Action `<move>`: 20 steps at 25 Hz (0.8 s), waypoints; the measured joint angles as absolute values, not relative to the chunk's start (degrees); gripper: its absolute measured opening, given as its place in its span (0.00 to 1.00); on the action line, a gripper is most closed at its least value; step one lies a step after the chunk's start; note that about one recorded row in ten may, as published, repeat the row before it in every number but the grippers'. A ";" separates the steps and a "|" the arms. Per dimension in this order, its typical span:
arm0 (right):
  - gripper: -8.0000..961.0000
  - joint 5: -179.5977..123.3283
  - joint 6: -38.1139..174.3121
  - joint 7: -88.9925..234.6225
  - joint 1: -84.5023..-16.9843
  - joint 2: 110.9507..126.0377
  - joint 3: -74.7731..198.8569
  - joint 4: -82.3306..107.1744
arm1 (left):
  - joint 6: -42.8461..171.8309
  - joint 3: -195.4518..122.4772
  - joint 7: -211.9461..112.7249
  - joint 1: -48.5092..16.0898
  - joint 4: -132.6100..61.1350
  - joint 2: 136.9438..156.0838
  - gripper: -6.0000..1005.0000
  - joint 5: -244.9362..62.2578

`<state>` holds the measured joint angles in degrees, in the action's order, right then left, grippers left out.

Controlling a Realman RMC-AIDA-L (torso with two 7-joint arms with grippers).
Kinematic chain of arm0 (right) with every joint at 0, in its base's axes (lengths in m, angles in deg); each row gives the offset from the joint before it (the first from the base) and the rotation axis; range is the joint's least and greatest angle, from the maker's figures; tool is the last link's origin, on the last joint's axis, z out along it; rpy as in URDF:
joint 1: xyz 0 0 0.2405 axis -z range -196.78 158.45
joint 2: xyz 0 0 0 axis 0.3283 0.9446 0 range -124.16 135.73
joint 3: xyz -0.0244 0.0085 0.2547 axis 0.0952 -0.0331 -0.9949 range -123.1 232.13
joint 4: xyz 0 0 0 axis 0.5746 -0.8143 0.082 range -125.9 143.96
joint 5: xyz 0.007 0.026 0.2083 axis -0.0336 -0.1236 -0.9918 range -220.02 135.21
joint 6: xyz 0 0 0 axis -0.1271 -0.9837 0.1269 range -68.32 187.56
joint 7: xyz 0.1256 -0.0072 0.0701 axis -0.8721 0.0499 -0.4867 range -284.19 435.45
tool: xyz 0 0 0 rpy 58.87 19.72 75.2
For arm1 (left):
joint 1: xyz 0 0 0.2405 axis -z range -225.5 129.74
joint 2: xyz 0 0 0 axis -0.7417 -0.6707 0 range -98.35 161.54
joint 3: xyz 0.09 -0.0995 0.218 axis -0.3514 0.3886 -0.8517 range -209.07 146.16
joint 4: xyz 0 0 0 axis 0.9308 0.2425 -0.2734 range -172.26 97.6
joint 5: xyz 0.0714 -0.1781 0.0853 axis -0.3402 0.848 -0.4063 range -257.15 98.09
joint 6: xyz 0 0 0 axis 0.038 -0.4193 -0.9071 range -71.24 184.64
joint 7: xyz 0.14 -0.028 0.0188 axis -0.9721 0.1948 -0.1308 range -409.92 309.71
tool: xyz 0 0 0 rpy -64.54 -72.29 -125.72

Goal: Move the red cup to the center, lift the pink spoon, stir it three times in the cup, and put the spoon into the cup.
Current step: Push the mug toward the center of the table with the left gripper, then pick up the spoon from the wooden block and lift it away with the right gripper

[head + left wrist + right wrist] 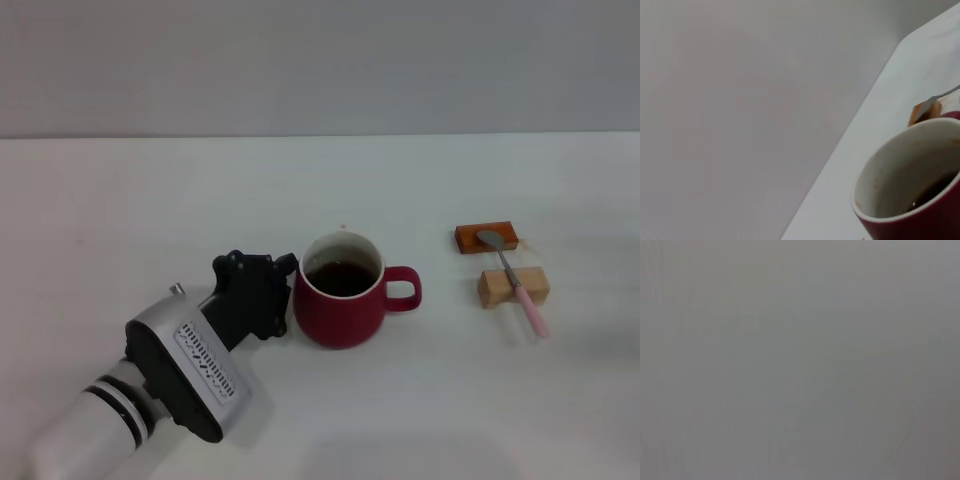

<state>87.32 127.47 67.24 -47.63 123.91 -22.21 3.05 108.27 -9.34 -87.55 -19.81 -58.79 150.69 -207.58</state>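
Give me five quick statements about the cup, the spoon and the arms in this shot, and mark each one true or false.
1. The red cup holds dark liquid. True.
2. The pink spoon stands inside the cup. False: it lies across the orange block and the tan block.
3. The left gripper is right beside the cup, on the side opposite its handle. True.
4. The cup's handle points toward the left arm. False: it points toward the blocks.
5. The right gripper hovers over the spoon. False: it is not in view.
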 joint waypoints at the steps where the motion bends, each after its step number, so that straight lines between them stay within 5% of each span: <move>1: 0.77 87.32 127.47 67.24 -47.69 123.91 -22.21 3.05 | 108.21 -9.59 -87.53 -19.89 -58.95 150.69 0.01 -207.58; 20: 0.77 87.62 126.81 67.05 -45.28 125.20 -20.98 0.99 | 111.65 39.27 -54.21 -22.75 -47.10 148.80 0.02 -206.45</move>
<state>87.62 126.81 67.05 -45.28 125.20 -20.98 0.99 111.65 39.27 -54.21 -22.75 -47.10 148.80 -206.45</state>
